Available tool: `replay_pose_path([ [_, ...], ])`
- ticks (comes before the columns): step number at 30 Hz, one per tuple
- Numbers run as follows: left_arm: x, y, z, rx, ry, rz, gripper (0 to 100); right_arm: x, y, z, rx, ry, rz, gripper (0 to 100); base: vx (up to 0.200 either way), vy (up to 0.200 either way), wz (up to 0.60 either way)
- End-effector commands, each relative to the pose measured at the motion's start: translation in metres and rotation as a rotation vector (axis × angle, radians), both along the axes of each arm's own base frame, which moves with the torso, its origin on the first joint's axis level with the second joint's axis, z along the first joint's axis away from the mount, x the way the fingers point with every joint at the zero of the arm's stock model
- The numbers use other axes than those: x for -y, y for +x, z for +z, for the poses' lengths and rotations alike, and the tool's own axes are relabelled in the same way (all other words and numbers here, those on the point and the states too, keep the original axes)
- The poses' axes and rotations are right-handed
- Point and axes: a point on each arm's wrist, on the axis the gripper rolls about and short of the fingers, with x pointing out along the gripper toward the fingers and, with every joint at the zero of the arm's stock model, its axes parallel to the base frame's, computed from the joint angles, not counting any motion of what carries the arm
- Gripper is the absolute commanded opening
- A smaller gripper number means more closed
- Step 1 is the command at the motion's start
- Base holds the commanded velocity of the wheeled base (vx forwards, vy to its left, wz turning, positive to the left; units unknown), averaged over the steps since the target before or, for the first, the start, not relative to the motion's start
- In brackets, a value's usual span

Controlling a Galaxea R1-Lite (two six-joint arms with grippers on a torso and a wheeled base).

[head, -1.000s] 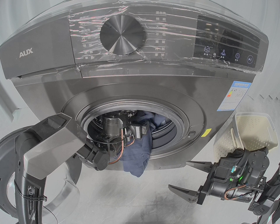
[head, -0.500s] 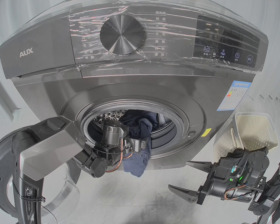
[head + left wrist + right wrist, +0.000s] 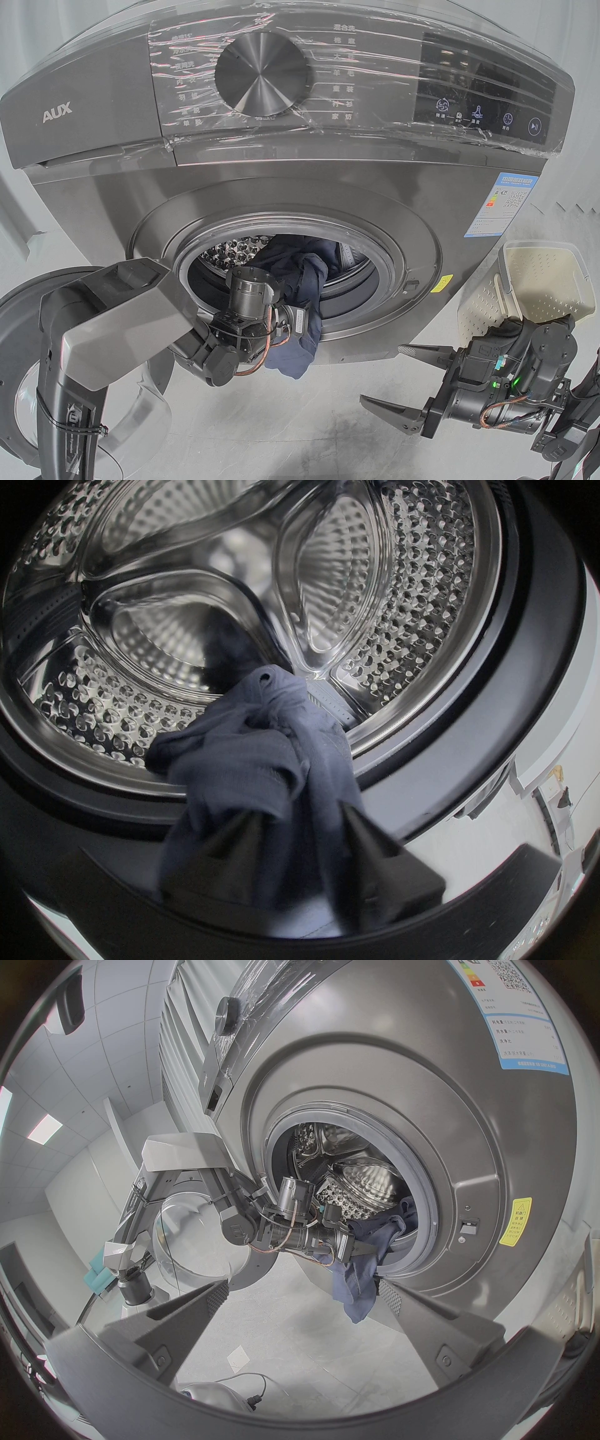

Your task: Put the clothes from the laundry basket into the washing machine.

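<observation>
Laundry basket (image 3: 550,281) base behind right arm (image 3: 531,362).

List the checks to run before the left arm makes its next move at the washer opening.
1. Washer door swung open: ok.
2. Dark blue garment fully inside the drum: not ok, part hangs out over the door seal.
3. Left gripper at the garment, at the opening: ok.
4. Right gripper jaws open, clear of the opening: ok.
5. Laundry basket emptied: cannot tell, its lower part is hidden behind the right arm.
</observation>
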Motion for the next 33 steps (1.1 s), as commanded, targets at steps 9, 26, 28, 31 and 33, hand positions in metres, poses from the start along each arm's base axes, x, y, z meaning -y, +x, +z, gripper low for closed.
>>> replay_pose_path([
  [9,0.011,0.046,0.043,0.191,-0.198,0.103,0,-0.001,0.001,0.000,0.002,0.002,0.001,100,0.000,0.000,0.00],
  [26,0.023,0.083,0.075,0.435,-0.385,0.199,0,-0.001,0.001,0.000,0.001,0.003,0.002,100,0.000,0.000,0.00],
  [28,0.022,0.086,0.080,0.457,-0.400,0.210,0,-0.001,0.001,0.000,0.001,0.003,0.002,100,0.000,0.000,0.00],
  [31,0.018,0.091,0.087,0.484,-0.417,0.224,0,-0.001,0.001,0.000,0.002,0.002,0.001,100,0.000,0.000,0.00],
  [33,0.015,0.092,0.086,0.483,-0.413,0.230,0,-0.001,0.001,0.000,0.002,0.002,0.001,100,0.000,0.000,0.00],
])
